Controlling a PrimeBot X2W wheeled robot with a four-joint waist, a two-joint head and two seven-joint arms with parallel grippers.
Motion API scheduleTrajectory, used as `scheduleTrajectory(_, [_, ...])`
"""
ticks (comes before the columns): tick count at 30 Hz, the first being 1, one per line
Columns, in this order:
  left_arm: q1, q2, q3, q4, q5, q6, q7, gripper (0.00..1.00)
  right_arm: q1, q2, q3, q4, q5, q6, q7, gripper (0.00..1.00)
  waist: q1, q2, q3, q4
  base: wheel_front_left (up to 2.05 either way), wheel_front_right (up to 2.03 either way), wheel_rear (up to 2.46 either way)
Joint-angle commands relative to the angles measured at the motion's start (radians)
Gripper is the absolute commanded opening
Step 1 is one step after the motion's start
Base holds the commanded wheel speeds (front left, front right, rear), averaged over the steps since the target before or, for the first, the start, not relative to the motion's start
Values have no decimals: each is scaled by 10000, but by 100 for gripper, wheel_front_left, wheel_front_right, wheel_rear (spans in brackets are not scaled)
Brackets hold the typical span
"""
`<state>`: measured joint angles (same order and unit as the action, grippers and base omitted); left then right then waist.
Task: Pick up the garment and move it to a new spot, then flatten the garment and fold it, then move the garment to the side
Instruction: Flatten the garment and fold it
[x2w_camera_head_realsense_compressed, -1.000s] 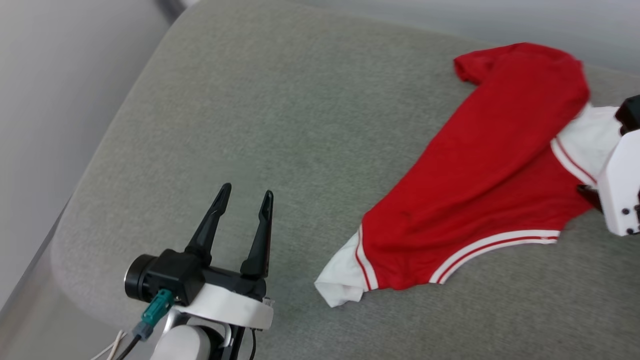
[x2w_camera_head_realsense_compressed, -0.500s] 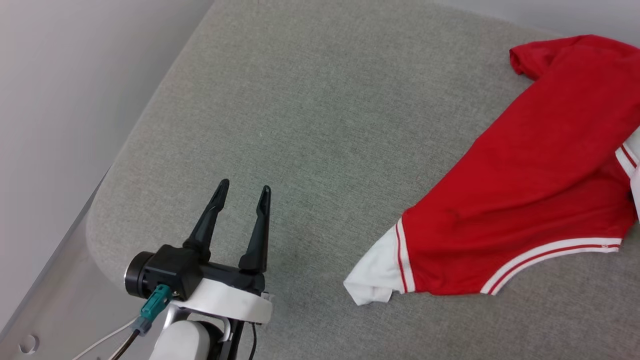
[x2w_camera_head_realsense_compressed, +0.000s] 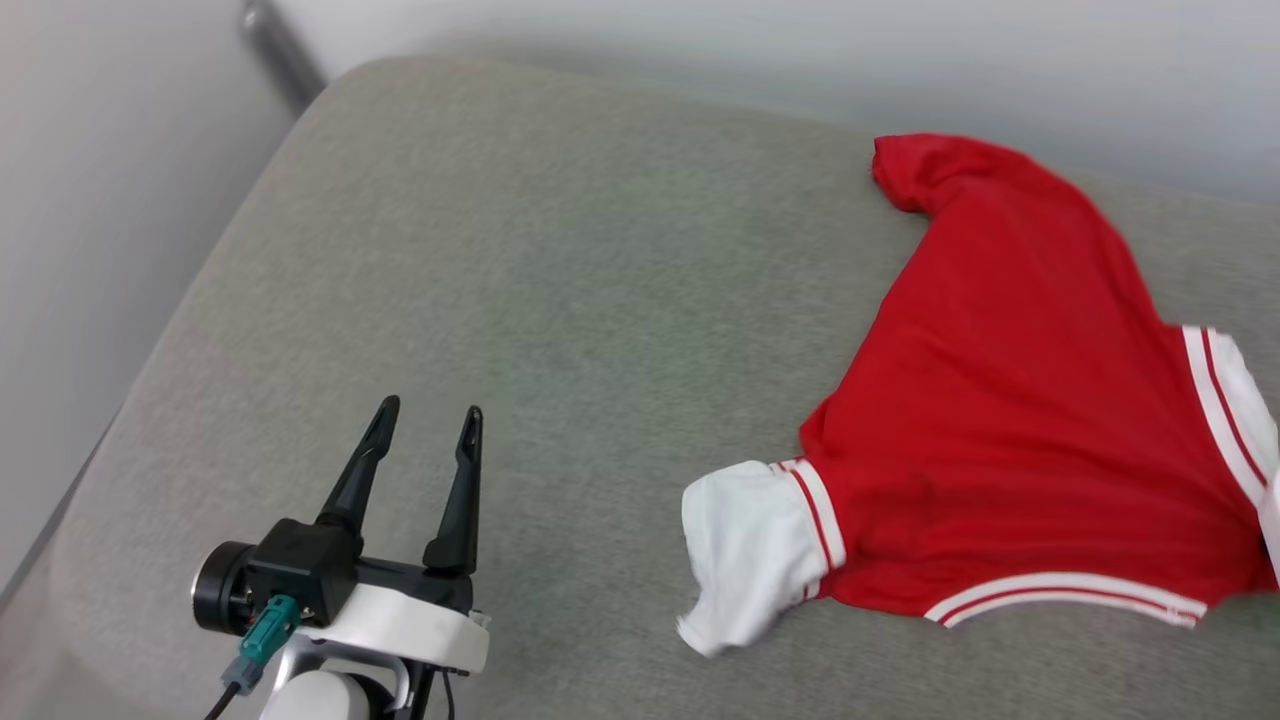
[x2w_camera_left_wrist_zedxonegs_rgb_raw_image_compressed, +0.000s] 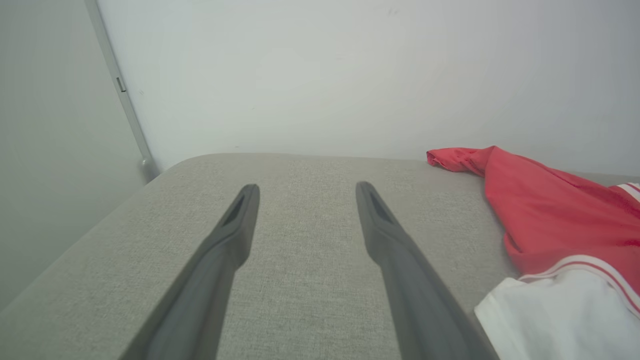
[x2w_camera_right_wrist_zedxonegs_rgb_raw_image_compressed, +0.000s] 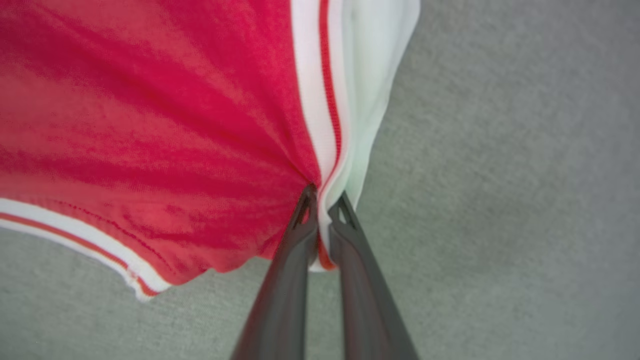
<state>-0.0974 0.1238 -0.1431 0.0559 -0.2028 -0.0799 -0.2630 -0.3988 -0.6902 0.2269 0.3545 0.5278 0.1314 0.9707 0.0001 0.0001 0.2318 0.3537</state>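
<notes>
The garment (x2w_camera_head_realsense_compressed: 1000, 400) is a red jersey with white sleeves and red-white striped trim, spread over the right half of a grey cushion (x2w_camera_head_realsense_compressed: 560, 300). One white sleeve (x2w_camera_head_realsense_compressed: 745, 545) lies at its near left corner. In the right wrist view my right gripper (x2w_camera_right_wrist_zedxonegs_rgb_raw_image_compressed: 322, 200) is shut on the garment (x2w_camera_right_wrist_zedxonegs_rgb_raw_image_compressed: 150, 125), pinching the striped seam where a white sleeve meets the red cloth, which bunches toward the fingertips. My left gripper (x2w_camera_head_realsense_compressed: 428, 420) stands open over bare cushion, well left of the garment (x2w_camera_left_wrist_zedxonegs_rgb_raw_image_compressed: 550, 220), nothing between its fingers (x2w_camera_left_wrist_zedxonegs_rgb_raw_image_compressed: 235, 235).
A pale wall (x2w_camera_left_wrist_zedxonegs_rgb_raw_image_compressed: 350, 75) rises behind the cushion, with a grey vertical strip (x2w_camera_left_wrist_zedxonegs_rgb_raw_image_compressed: 122, 95) at its left corner. The cushion's rounded left edge (x2w_camera_head_realsense_compressed: 160, 350) drops off beside the left arm.
My right gripper has shut on the garment's sleeve seam. The garment's shape has changed, its left sleeve now spread out. The head camera has moved, shifting the whole scene; the right arm has left that view.
</notes>
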Motion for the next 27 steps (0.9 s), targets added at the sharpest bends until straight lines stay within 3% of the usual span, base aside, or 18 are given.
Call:
scheduleTrajectory(1, [132,92,102,-21,59,-63,-26,100,609,-143,-127,-26,112,-12,-56,0,-1,-1,-616,-793,0,0,0])
scheduleTrajectory(7, [385,168,255,-17,107,-70,-26,100,1915,-240,-667,-457,-80,-12,-463,0,-1,-1,-876,-1574,0,0,0])
scheduleTrajectory(12, [450,206,272,84,118,-99,-26,100,2817,126,-1097,-807,-429,-12,-782,0,-1,-1,-934,-2047,0,0,0])
scheduleTrajectory(13, [454,202,258,110,103,-111,-26,100,2911,264,-1202,-859,-458,-12,-893,5,-1,-1,-936,-2122,0,0,0])
scheduleTrajectory(14, [456,206,228,136,109,-127,-26,100,3004,408,-1286,-950,-483,-11,-1069,65,-1,-1,-933,-2195,0,0,0])
scheduleTrajectory(15, [449,211,202,170,115,-140,-26,100,3044,555,-1420,-981,-526,-11,-1253,100,-1,-1,-936,-2264,0,0,0])
scheduleTrajectory(22, [453,156,70,249,-65,-209,-26,100,2879,1159,-1805,-1682,-511,-11,-3236,100,-1,-1,-1106,-2630,0,0,0])
scheduleTrajectory(27, [571,86,-105,195,-256,-257,9,100,2779,1546,-2175,-2871,-567,-11,-5961,100,-1,-1,-1290,-2847,0,0,0])
